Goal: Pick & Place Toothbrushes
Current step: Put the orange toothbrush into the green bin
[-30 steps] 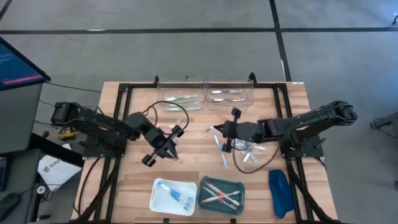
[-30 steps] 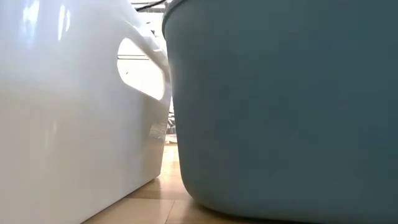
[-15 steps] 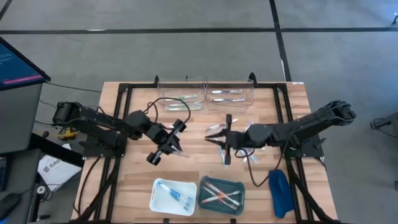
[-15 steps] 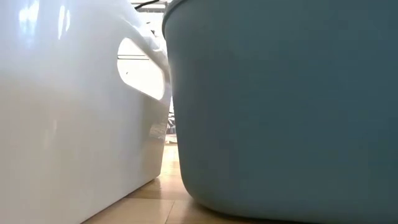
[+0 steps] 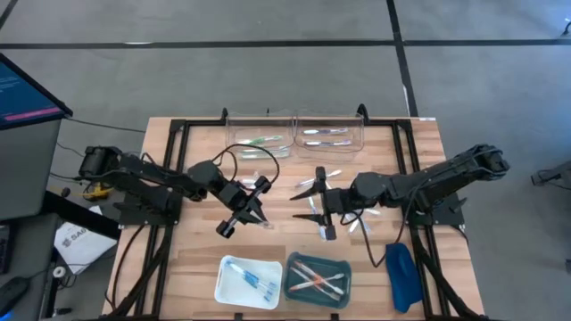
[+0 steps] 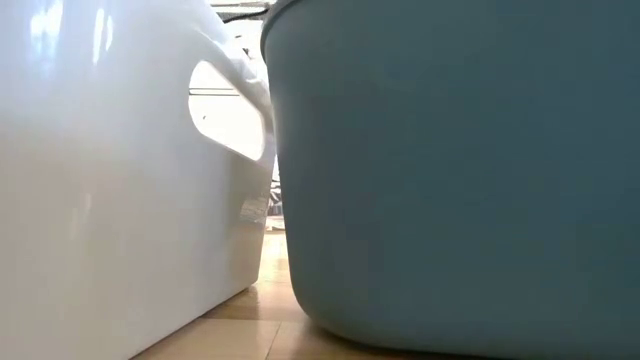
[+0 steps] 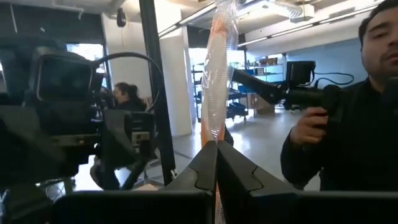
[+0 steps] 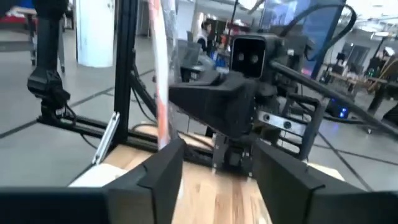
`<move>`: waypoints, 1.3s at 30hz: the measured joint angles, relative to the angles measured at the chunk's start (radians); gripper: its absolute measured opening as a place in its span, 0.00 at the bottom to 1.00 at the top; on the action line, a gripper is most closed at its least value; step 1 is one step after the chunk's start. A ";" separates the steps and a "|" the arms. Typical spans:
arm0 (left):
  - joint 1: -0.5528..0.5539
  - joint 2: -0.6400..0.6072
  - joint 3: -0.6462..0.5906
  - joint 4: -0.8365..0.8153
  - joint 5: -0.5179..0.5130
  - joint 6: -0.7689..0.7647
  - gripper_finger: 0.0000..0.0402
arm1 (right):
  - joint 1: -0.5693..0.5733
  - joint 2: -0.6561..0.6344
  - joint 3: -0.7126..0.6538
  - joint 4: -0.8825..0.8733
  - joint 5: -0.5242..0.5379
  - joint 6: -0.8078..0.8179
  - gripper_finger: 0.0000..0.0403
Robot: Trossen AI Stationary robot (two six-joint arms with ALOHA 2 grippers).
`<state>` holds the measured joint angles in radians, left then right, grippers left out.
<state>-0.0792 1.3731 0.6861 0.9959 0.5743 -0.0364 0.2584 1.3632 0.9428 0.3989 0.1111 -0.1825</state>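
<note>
- Clamped jaws on the left gripper (image 7: 216,163) pinch a clear-wrapped orange toothbrush (image 7: 217,74), which stands up out of the fingertips; only the left wrist view shows this grip plainly.
- Spread apart, the right gripper (image 8: 217,165) has its two fingers wide, with nothing between them; the left gripper's wrapped orange toothbrush stands beyond their tips.
- From above, the two grippers face each other over the middle of the table (image 5: 192,259), left gripper (image 5: 252,214) near right gripper (image 5: 314,207).
- Only the high view shows the rest: loose toothbrushes (image 5: 357,221) lying beside the right arm, more in the two clear bins (image 5: 328,134) at the far edge, and others in the white tray (image 5: 228,283) and teal tray (image 5: 343,267) at the near edge.
- At table height the white tray and teal tray fill the low view, hiding both arms.
- Beyond the table, the left wrist view shows a person in dark clothes (image 7: 348,137).
</note>
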 joint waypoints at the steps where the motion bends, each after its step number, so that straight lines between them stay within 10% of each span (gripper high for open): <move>1: 0.000 0.000 0.000 0.004 0.000 0.000 0.00 | -0.002 0.000 0.000 -0.014 0.000 0.002 0.49; 27: 0.027 0.063 0.005 0.025 -0.001 0.006 0.00 | 0.000 0.247 0.172 -0.046 -0.062 0.045 0.55; 39: 0.027 0.055 0.005 0.017 -0.001 0.002 0.00 | 0.044 0.199 0.173 -0.108 -0.062 0.020 0.39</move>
<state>-0.0517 1.4281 0.6910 1.0130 0.5738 -0.0345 0.3026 1.5623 1.1156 0.2910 0.0488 -0.1624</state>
